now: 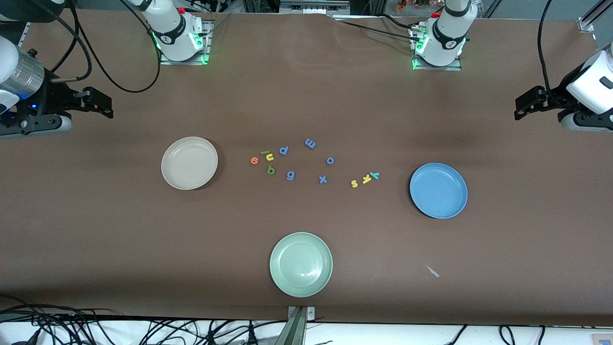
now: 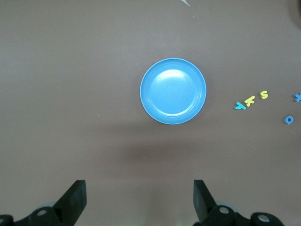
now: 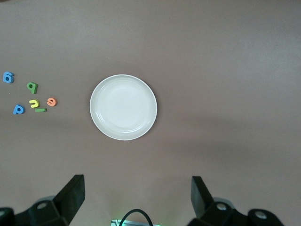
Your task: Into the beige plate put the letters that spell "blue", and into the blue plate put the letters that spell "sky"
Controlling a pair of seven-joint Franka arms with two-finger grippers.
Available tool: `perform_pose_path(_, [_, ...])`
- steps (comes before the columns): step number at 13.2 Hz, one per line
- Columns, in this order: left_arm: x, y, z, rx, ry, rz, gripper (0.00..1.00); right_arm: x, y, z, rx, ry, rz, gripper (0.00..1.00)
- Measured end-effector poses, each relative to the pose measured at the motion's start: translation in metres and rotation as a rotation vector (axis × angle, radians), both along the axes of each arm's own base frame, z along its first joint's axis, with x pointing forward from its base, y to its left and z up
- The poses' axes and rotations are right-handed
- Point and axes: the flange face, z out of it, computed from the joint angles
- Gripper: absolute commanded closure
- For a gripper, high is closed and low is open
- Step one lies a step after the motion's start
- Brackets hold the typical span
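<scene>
The beige plate lies empty toward the right arm's end. Beside it sit the orange e, lime l, yellow u and dark green b. The blue plate lies empty toward the left arm's end, with the yellow s, yellow k and teal y in a row beside it. My right gripper hangs open and empty over bare table at its end. My left gripper does the same at the other end.
Blue letters d, m, o, g and x lie scattered between the two letter groups. A pale green plate sits nearer the front camera. A small pale scrap lies near it.
</scene>
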Motion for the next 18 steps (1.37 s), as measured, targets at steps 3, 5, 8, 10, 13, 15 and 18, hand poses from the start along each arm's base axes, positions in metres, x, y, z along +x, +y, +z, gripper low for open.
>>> perform_pose_path(3, [0.0, 0.0, 0.0, 0.0, 0.0, 0.0, 0.0, 0.0, 0.0, 0.0, 0.0, 0.0, 0.0, 0.0])
perform_pose_path(5, [0.0, -0.003, 0.0, 0.0, 0.0, -0.005, 0.0, 0.0, 0.0, 0.0, 0.0, 0.0, 0.0, 0.0])
perform_pose_path(8, [-0.001, -0.025, 0.0, 0.0, 0.001, -0.046, 0.0, 0.0, 0.0, 0.0, 0.0, 0.0, 0.0, 0.0])
perform_pose_path(10, [-0.005, -0.057, -0.002, 0.0, 0.01, -0.103, 0.0, 0.0, 0.0, 0.0, 0.0, 0.0, -0.001, 0.0])
perform_pose_path(13, [-0.009, -0.098, -0.011, 0.0, 0.042, -0.182, 0.0, 0.0, 0.0, 0.0, 0.0, 0.0, -0.001, 0.0])
perform_pose_path(15, [-0.008, -0.127, -0.03, -0.003, 0.08, -0.239, 0.0, 0.0, 0.0, 0.0, 0.0, 0.0, -0.001, 0.0])
perform_pose_path(18, [-0.001, -0.167, -0.073, -0.023, 0.152, -0.38, 0.0, 0.0, 0.0, 0.0, 0.0, 0.0, -0.001, 0.0])
